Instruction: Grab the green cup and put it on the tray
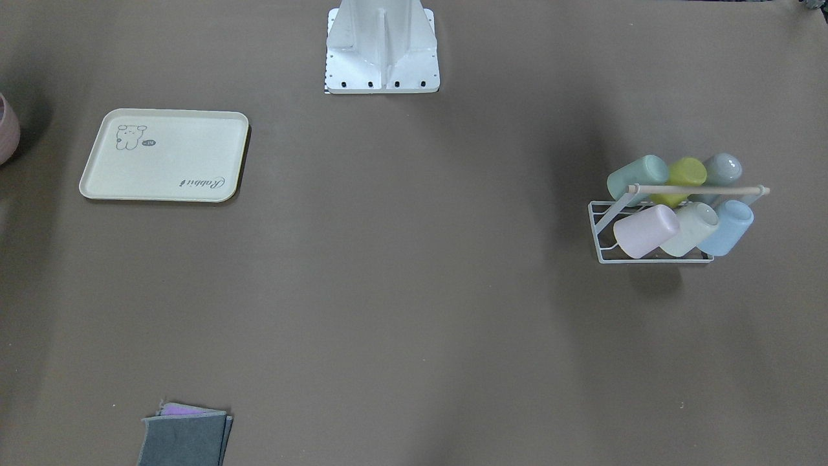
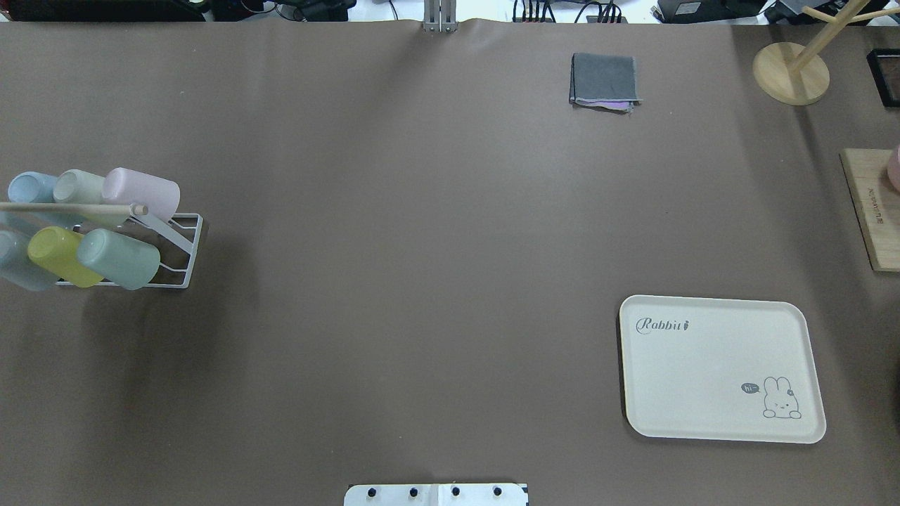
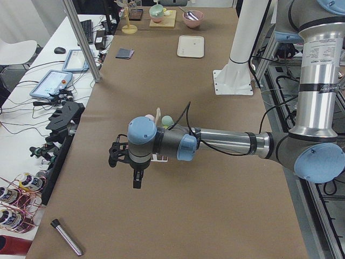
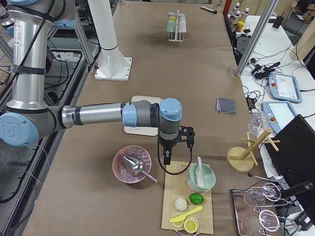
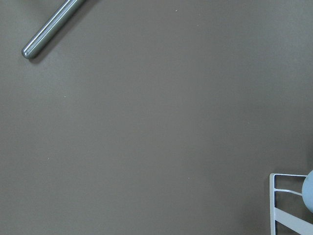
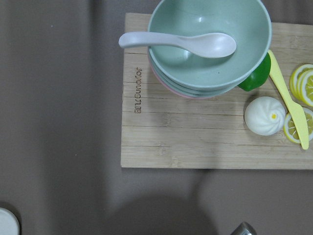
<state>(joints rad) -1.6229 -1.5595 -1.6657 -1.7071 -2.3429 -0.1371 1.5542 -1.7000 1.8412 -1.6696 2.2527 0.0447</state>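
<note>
The green cup (image 1: 637,175) is a mint tumbler lying tilted on a white wire rack (image 1: 647,257), next to a lime cup (image 1: 687,173). It also shows in the overhead view (image 2: 119,258). The cream tray (image 1: 165,155) lies flat and bare on the table's other side, and also shows in the overhead view (image 2: 721,369). My left gripper (image 3: 136,181) shows only in the exterior left view, pointing down over bare table beyond the rack; I cannot tell whether it is open or shut. My right gripper (image 4: 167,158) hangs past the tray, near a wooden board; I cannot tell its state.
The rack holds several other cups, pink (image 1: 643,231), pale cream (image 1: 691,228) and blue (image 1: 728,226). A wooden board (image 6: 215,142) carries stacked bowls (image 6: 210,44) and food. A folded grey cloth (image 2: 605,79), a mug tree (image 2: 791,70) and a metal cylinder (image 5: 49,32) lie around the table.
</note>
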